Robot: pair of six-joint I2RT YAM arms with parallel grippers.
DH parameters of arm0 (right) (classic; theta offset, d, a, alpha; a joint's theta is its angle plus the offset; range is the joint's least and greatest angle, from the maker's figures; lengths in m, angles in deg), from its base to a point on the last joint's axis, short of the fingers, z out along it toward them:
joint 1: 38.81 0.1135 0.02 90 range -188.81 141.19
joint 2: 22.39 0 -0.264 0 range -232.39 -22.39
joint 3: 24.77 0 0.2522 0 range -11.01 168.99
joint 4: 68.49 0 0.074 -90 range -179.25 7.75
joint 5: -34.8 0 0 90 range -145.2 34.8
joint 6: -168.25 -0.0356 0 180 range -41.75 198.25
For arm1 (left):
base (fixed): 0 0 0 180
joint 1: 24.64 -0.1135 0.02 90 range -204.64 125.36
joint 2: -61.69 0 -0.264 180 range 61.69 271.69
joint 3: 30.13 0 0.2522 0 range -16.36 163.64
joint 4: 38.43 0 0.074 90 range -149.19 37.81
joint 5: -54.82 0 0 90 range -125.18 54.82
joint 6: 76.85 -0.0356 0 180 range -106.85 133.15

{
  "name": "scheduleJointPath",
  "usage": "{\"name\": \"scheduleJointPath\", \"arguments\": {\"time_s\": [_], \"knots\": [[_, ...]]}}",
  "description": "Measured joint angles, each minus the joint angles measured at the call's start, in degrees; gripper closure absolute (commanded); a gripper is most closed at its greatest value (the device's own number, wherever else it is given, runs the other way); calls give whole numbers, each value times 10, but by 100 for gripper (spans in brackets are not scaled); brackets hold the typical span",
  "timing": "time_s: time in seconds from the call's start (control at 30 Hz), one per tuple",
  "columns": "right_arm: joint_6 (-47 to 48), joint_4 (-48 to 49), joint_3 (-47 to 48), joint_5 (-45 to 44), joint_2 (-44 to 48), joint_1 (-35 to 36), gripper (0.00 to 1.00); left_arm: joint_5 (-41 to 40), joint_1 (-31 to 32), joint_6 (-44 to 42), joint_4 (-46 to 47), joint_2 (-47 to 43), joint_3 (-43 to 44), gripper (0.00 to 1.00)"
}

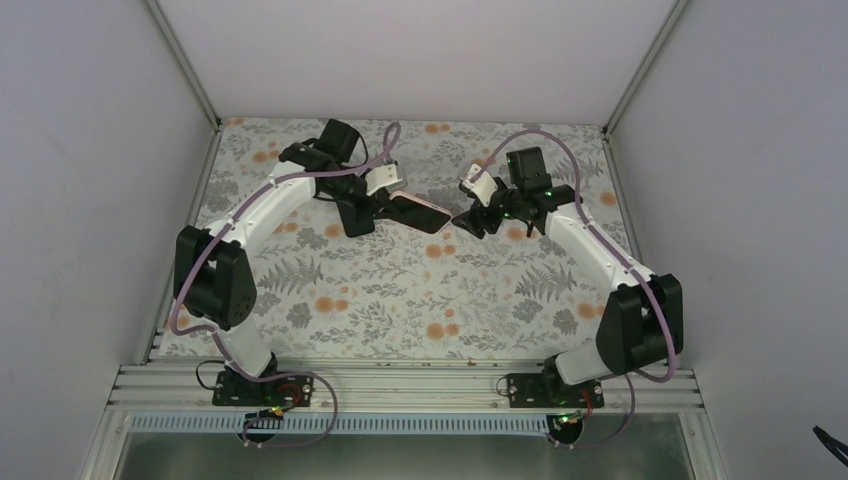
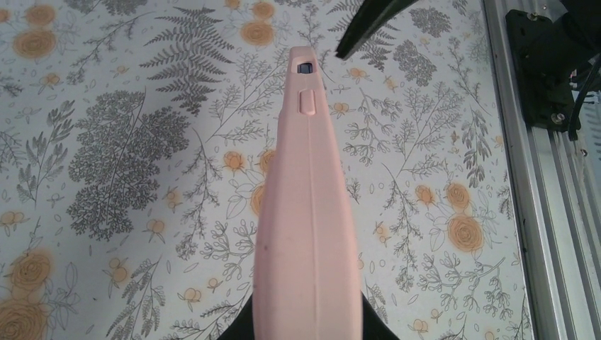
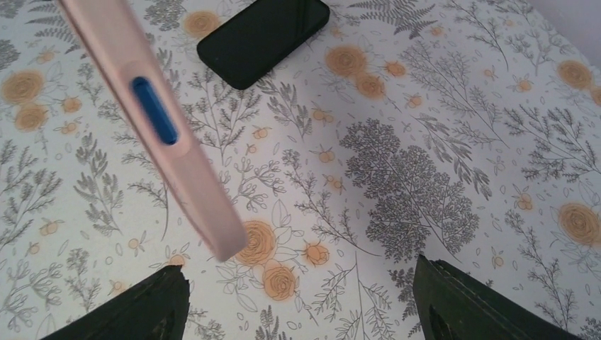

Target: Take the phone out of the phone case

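Observation:
My left gripper (image 1: 372, 207) is shut on the pink phone case (image 1: 408, 199) and holds it on edge above the table. In the left wrist view the case (image 2: 306, 212) runs up from between my fingers (image 2: 373, 324), its side button cutouts facing the camera. A black phone (image 1: 425, 215) lies flat on the table under and beside the case, screen up. In the right wrist view the phone (image 3: 264, 35) lies beyond the raised case (image 3: 159, 134), whose slot shows blue. My right gripper (image 1: 478, 218) is open and empty (image 3: 301, 304), just right of the case's free end.
The table is covered with a floral sheet (image 1: 400, 290). An aluminium rail (image 2: 546, 212) and the right arm's base run along the near edge. White walls close in the back and both sides.

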Motion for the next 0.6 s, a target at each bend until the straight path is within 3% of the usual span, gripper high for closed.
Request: {"name": "scheduleJointPath", "arguments": {"time_s": [0.6], "knots": [[-30, 17, 12, -28, -25, -5, 20, -13, 11, 1, 11, 0, 0, 98]]}}
